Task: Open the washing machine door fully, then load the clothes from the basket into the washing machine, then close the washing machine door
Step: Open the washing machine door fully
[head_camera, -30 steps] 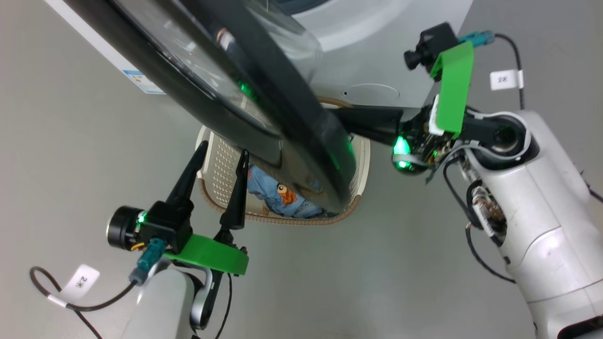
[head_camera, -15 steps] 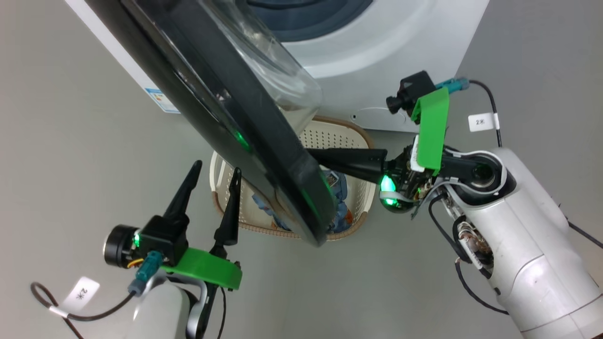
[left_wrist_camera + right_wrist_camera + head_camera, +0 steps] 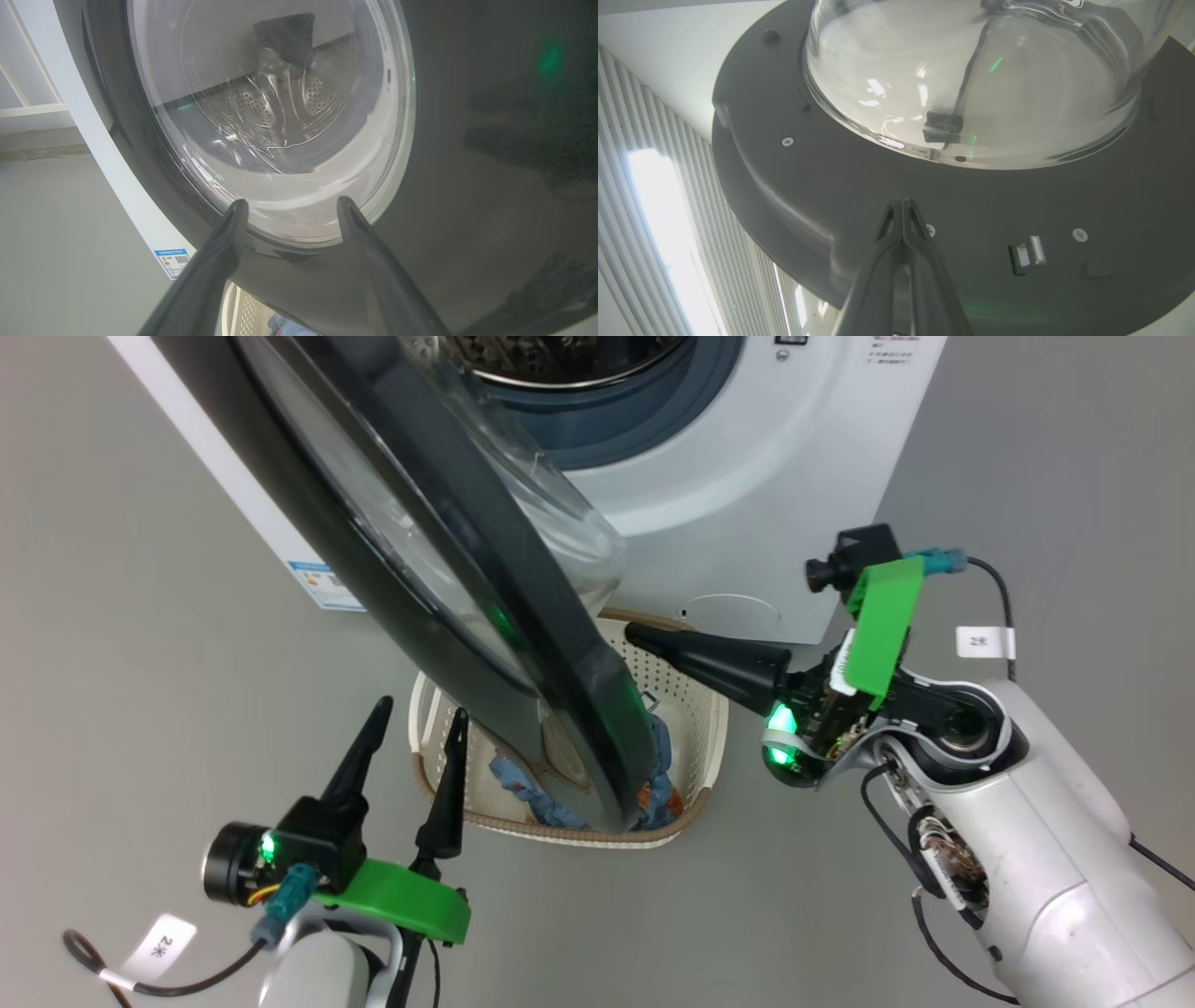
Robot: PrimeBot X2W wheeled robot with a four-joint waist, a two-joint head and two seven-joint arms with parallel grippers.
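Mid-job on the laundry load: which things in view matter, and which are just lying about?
Job: washing machine door, washing machine, basket, clothes inside it, shut right hand by the door, open left hand.
Lying about: blue label, cable tag, floor.

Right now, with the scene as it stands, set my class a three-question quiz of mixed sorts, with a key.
1. True or false: the left pincer is open.
2. The clothes lie: A in the drum, B in the basket, C on the floor.
3. Which pincer points at the door's inner side?
Key: 1 true; 2 B; 3 the right pincer.
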